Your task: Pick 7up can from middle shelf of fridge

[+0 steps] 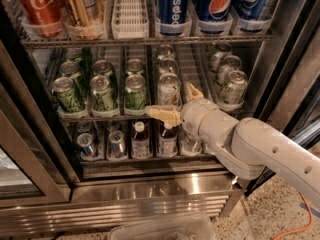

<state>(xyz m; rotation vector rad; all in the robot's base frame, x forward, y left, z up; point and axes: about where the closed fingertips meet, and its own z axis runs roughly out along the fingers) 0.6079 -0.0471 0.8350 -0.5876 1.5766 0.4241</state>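
Nearest me, a clear tub (165,228) is cut off by the bottom edge, in front of the fridge (150,194). My arm (260,149) comes in from the right. The gripper (169,98) sits at the middle shelf's (100,117) front edge, fingers spread: one across the foot of the 7up can (169,86), one just right of it. I can't tell if they touch. The can heads its lane, with dark green cans (104,91) just left and a bare lane right. The cans behind it are half hidden.
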